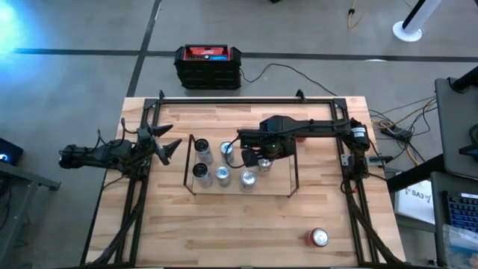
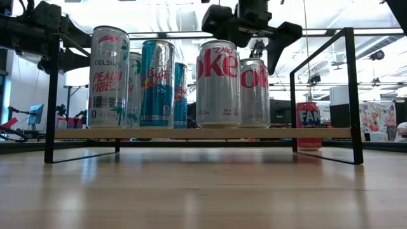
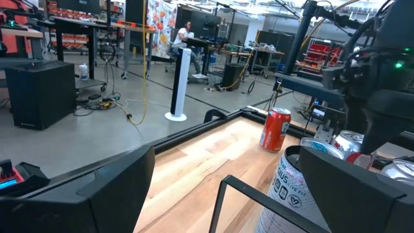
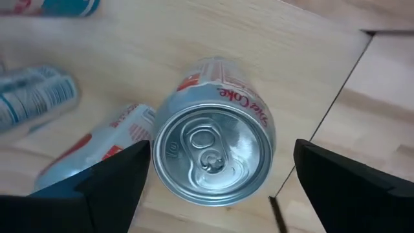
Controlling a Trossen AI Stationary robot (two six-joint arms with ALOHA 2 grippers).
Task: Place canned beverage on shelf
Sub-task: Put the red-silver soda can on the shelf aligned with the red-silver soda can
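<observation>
The shelf, with thin black end frames and a light wood deck, stands mid-table and carries several upright cans. My right gripper hangs open just above a silver Diet Coke can that stands on the deck near its right end. Its fingers are on either side of the can's top without touching it. My left gripper waits open and empty by the shelf's left end. A red can stands on the table at the near right.
Another red can stands on the table behind the shelf's right end and also shows in the left wrist view. Neighbouring cans stand close to the Diet Coke can. A black tubular frame borders the tabletop.
</observation>
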